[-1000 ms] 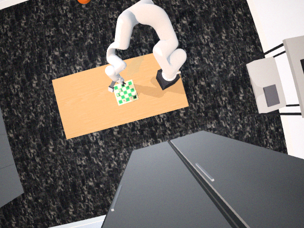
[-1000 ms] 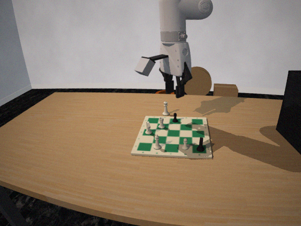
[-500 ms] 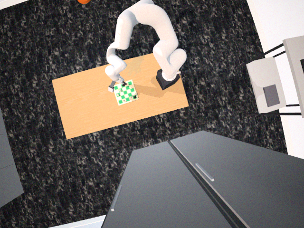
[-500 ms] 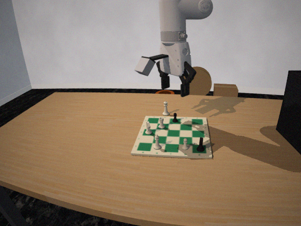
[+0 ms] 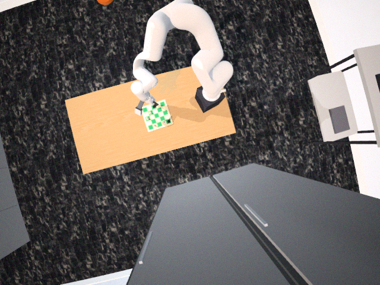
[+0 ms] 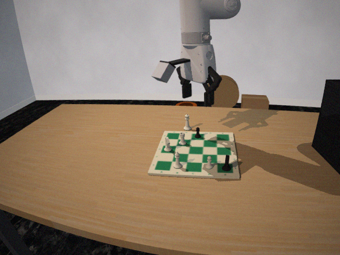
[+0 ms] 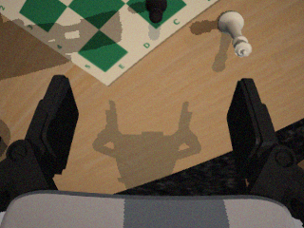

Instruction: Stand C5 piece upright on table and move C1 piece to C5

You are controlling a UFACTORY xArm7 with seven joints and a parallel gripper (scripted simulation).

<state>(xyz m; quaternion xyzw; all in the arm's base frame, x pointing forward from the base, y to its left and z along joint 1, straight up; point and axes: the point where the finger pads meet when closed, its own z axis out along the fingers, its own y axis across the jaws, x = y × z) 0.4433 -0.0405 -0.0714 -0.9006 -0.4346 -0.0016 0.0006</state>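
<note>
The green and white board (image 6: 195, 153) lies on the wooden table and also shows in the top view (image 5: 157, 115). A white queen (image 6: 187, 122) stands upright on the table just beyond the board's far edge; it also shows in the wrist view (image 7: 234, 30). A black pawn (image 6: 197, 133) (image 7: 156, 7) stands upright on a green edge-row square by the letter C. My gripper (image 6: 197, 99) is open and empty, high above the table behind the board. In the wrist view (image 7: 152, 127) only bare table lies between its fingers.
On the board also stand a white rook (image 6: 182, 138), a white knight (image 6: 167, 144), a white bishop (image 6: 177, 160), a white pawn (image 6: 209, 162) and a tall black piece (image 6: 226, 163). The arm's black base (image 6: 326, 123) stands at the right.
</note>
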